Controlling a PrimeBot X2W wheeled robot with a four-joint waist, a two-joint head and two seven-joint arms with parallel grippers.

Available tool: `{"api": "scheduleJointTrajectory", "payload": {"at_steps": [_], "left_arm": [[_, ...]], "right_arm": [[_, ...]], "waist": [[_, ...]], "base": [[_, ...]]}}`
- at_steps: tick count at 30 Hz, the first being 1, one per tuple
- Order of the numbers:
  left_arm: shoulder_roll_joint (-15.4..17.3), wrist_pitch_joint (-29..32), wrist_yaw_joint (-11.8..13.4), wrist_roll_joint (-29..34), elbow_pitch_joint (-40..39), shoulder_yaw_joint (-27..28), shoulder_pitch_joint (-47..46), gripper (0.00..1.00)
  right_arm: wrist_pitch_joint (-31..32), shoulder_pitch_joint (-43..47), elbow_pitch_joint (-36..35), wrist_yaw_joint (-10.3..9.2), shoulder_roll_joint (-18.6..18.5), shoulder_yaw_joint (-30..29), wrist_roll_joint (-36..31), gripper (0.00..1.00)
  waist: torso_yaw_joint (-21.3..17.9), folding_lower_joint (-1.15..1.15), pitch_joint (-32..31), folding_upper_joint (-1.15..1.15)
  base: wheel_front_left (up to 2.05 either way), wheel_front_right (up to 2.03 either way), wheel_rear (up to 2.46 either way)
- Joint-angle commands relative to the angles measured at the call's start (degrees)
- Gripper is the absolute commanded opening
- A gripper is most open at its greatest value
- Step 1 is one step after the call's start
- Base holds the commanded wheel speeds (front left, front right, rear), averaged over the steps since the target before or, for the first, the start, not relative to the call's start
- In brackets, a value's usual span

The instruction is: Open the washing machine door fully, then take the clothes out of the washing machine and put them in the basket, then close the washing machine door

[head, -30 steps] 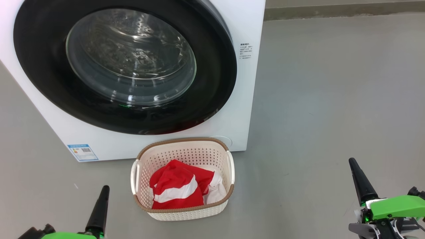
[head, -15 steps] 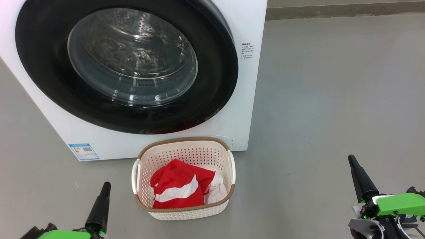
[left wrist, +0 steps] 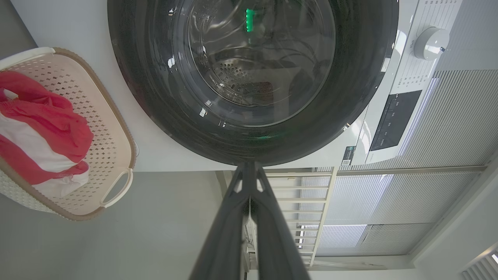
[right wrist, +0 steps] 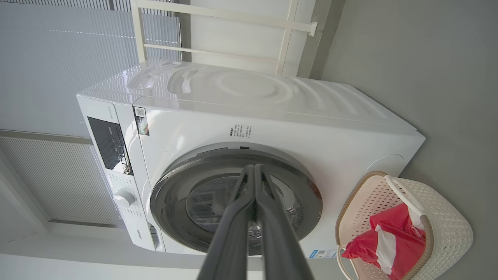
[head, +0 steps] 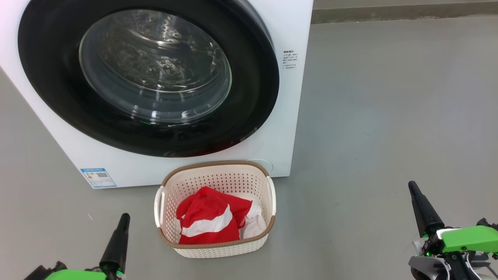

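Head view gives you the washing machine (head: 291,31) with its door (head: 249,97) shut flat against the front. The basket (head: 218,179) sits on the floor (head: 389,116) just before it, with the red and white clothes (head: 206,221) inside. Right wrist view adds the machine's top (right wrist: 241,89), control panel (right wrist: 109,146) and dial (right wrist: 123,198). Your left gripper (head: 123,217) and right gripper (head: 411,186) flank the basket, apart from it, each with fingers pressed together and holding nothing.

One washing machine (head: 276,151), one basket (head: 218,179), perhaps two red clothes (head: 206,217).
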Motion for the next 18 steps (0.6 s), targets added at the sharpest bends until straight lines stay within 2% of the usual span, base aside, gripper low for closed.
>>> {"api": "scheduleJointTrajectory", "payload": {"at_steps": [1,18], "left_arm": [[1.0,0.3,-0.4,-0.4,-1.2,2.0,-2.2,0.0],[1.0,0.3,-0.4,-0.4,-1.2,2.0,-2.2,0.0]], "right_arm": [[0.3,-2.5,-1.4,0.05,-0.9,0.9,0.4,0.0],[0.3,-2.5,-1.4,0.05,-0.8,0.9,0.3,0.0]], "waist": [[0.0,0.0,0.0,0.0],[0.0,0.0,0.0,0.0]], "base": [[0.0,0.0,0.0],[0.0,0.0,0.0]]}}
